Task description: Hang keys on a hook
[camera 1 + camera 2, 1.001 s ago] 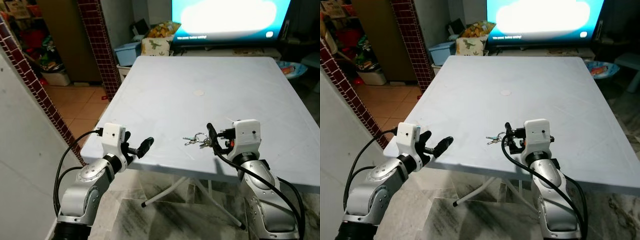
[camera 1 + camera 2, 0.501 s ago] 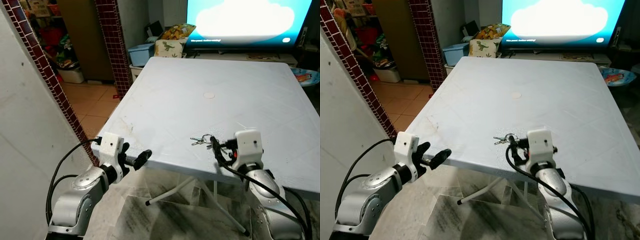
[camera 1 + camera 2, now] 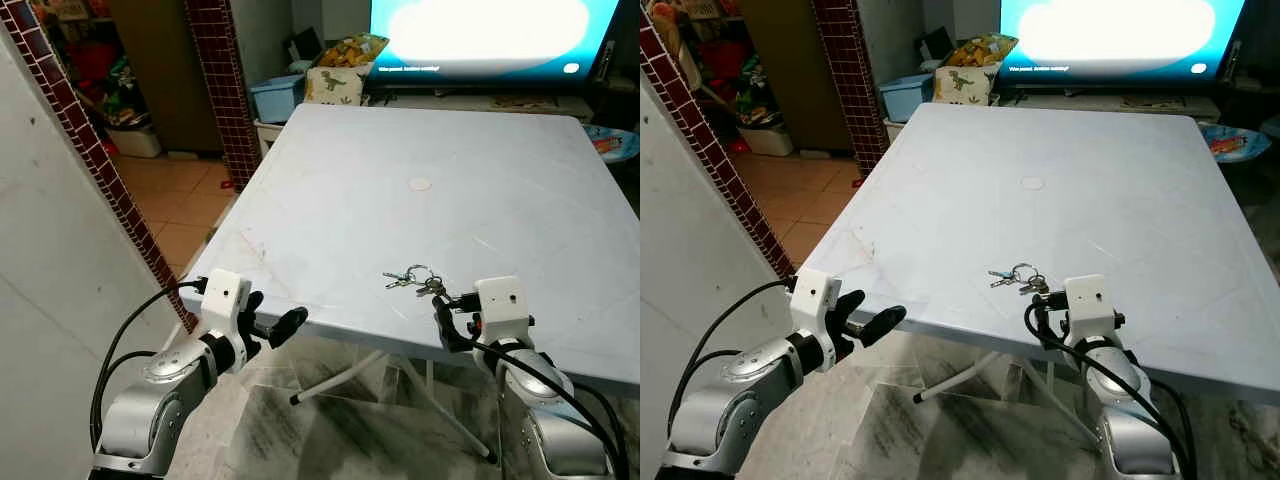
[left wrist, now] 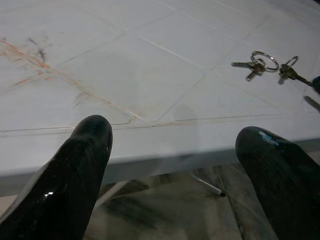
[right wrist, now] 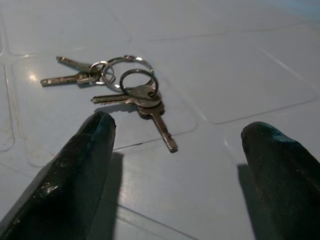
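Just ahead of the right gripper [image 5: 175, 145], mostly beyond the left one of its wide-spread fingers, the keys [image 5: 125, 92] lie flat on the table [image 3: 400, 130]. Left gripper [image 4: 175, 165] hovers at the table's near edge, fingers also spread wide.

A pale blue table [image 3: 400, 150] stands on folding legs over a grey marbled floor [image 3: 330, 440]. Beyond it glows a bright screen [image 3: 480, 30]; a maroon-tiled pillar [image 3: 215, 80] and orange floor tiles [image 3: 180, 200] lie left.
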{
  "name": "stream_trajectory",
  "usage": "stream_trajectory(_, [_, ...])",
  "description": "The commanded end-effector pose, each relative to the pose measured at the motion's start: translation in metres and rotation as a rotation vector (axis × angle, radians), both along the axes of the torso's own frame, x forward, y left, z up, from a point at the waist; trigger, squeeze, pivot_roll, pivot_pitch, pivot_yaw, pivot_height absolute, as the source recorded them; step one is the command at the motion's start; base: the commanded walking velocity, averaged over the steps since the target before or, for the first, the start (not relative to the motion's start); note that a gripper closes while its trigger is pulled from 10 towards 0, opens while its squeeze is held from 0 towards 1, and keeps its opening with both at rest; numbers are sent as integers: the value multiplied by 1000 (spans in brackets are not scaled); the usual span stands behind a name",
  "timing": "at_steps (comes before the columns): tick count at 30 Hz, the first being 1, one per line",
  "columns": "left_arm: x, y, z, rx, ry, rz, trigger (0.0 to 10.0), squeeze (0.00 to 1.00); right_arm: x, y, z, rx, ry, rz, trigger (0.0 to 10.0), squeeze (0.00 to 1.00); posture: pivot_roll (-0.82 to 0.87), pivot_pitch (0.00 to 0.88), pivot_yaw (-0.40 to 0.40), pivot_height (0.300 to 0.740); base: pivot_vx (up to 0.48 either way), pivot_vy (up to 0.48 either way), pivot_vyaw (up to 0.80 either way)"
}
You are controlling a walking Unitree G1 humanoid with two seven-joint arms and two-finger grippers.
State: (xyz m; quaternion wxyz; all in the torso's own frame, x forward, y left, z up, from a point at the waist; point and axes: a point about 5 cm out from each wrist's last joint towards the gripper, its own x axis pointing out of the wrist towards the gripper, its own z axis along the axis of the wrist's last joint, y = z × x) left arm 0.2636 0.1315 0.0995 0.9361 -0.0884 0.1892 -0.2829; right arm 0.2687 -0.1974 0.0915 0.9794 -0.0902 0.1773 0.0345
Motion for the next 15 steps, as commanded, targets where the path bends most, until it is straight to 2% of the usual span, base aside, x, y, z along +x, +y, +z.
stream_trajectory(1, [-1, -2, 5, 0, -13, -25, 10000, 0, 4, 2, 2, -1, -14, 39, 10000, 0, -31, 0, 91, 740, 0, 0, 0])
stream_trajectory(2, [-1, -5, 6, -5, -15, -32, 10000, 0, 7, 2, 2, -12, -19, 77, 10000, 0, -30, 0, 92, 740, 0, 0, 0])
stream_trajectory(9, [-1, -7, 10, -7, -20, -43, 10000, 0, 18, -2, 3, -23, -26, 144, 10000, 0, -16, 0, 100, 740, 0, 0, 0])
stream_trajectory(15, [-6, -4, 10, 0, -10, -48, 10000, 0, 20, -3, -3, -13, -18, 169, 10000, 0, -1, 18, 114, 740, 0, 0, 0])
